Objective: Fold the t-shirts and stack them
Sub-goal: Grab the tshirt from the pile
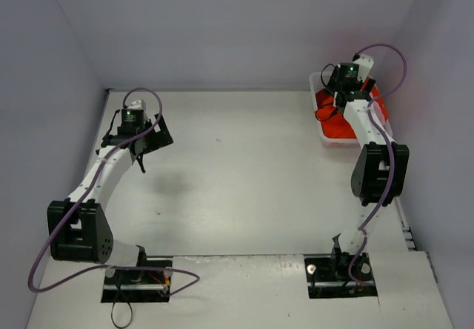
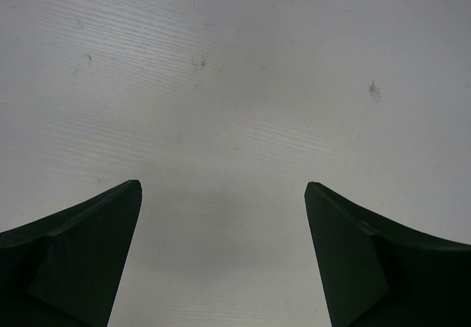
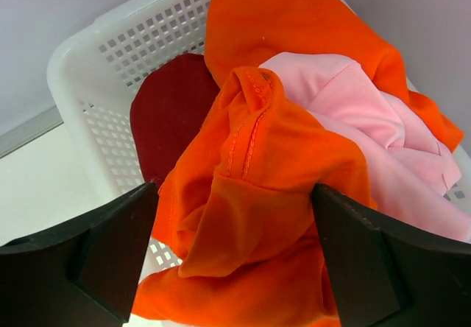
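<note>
T-shirts sit heaped in white basket [image 3: 110, 40], far right. Right gripper [image 3: 234, 188] jaws apart, straddling bunched orange t-shirt [image 3: 280, 143]; pink t-shirt [image 3: 353, 99] and dark red t-shirt [image 3: 173, 113] beside it. Left gripper [image 2: 222, 184] jaws apart over bare table [image 2: 235, 62], left side.

Soft matt cloth t-shirts [image 3: 280, 143] fill a basket [image 3: 96, 47] – smooth plastic (latticed).

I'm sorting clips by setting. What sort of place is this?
Likely a robotics lab cell, not a home: two arms bolted to a white table, plain walls closing it in, and a lattice basket of t-shirts staged at the far right.
</note>
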Available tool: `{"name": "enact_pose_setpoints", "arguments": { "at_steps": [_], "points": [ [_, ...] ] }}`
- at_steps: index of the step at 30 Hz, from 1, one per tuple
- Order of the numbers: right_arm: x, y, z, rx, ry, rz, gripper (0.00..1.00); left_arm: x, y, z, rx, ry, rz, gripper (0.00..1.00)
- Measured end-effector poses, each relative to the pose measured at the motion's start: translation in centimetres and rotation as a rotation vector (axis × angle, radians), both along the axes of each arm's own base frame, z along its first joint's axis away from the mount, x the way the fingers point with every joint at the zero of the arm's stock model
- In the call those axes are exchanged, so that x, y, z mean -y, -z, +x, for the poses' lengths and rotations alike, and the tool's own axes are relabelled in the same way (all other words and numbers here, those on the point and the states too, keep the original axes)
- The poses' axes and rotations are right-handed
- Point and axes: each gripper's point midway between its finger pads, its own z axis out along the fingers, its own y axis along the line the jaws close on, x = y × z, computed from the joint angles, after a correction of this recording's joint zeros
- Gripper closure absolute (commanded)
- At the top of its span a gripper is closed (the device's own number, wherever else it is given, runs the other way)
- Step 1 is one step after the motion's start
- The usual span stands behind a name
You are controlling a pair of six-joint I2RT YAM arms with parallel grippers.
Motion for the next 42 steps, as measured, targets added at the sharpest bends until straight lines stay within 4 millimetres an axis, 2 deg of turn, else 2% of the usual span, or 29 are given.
{"name": "enact_pose_setpoints", "arguments": {
  "at_steps": [5, 7, 8, 9, 10, 11, 21, 25, 27, 29, 33, 38, 40, 42],
  "points": [
    [-0.1, -0.6, 0.6, 0.028, -0.014, -0.001, 0.28, 0.0, 0.3, 0.3, 0.005, -0.003, 0.003, 0.12],
    [-0.1, -0.9, 0.8, 0.034, -0.019, -0.011, 0.4, 0.0, 0.7, 0.3, -0.002, -0.003, 0.002, 0.12],
    [0.0, -1.1, 0.9, 0.038, -0.021, -0.017, 0.5, 0.1, 1.0, 0.2, -0.007, -0.002, 0.002, 0.12],
    [0.0, -1.2, 0.9, 0.039, -0.024, -0.023, 0.78, 0.2, 1.2, 0.2, -0.012, -0.001, 0.002, 0.12],
    [0.1, -1.2, 0.9, 0.033, -0.028, -0.035, 0.92, 0.2, 1.5, 0.2, -0.018, -0.001, 0.001, 0.12],
    [0.2, -1.2, 0.9, 0.032, -0.027, -0.04, 0.99, 0.3, 1.8, 0.2, -0.023, 0.0, 0.0, 0.12],
    [0.3, -1.2, 0.9, 0.034, -0.034, -0.052, 1.0, 1.3, 2.3, 0.2, -0.029, 0.019, 0.01, 0.12],
    [-0.3, -2.3, 0.6, 0.053, -0.059, -0.041, 1.0, 1.3, 2.2, 0.3, -0.026, 0.013, 0.018, 0.12],
    [-0.7, -4.0, 0.1, 0.082, -0.077, -0.036, 1.0, 1.3, 1.9, 0.3, -0.018, 0.002, 0.023, 0.12],
    [-1.1, -6.6, -0.6, 0.128, -0.096, -0.03, 1.0, 1.3, 1.5, 0.1, 0.004, -0.014, 0.027, 0.12],
    [-2.2, -13.8, -3.0, 0.272, -0.144, -0.02, 1.0, 1.3, 0.1, -1.4, 0.072, -0.04, 0.018, 0.12],
    [-3.9, -22.8, -7.2, 0.479, -0.225, 0.007, 1.0, 1.2, -2.8, -2.2, 0.177, -0.061, -0.006, 0.12],
    [-4.9, -25.4, -8.8, 0.546, -0.278, 0.031, 1.0, 1.3, -3.9, -2.3, 0.215, -0.064, -0.01, 0.12],
    [-6.1, -26.9, -9.8, 0.587, -0.332, 0.06, 1.0, 1.6, -4.8, -2.3, 0.245, -0.055, -0.016, 0.12]
  ]
}}
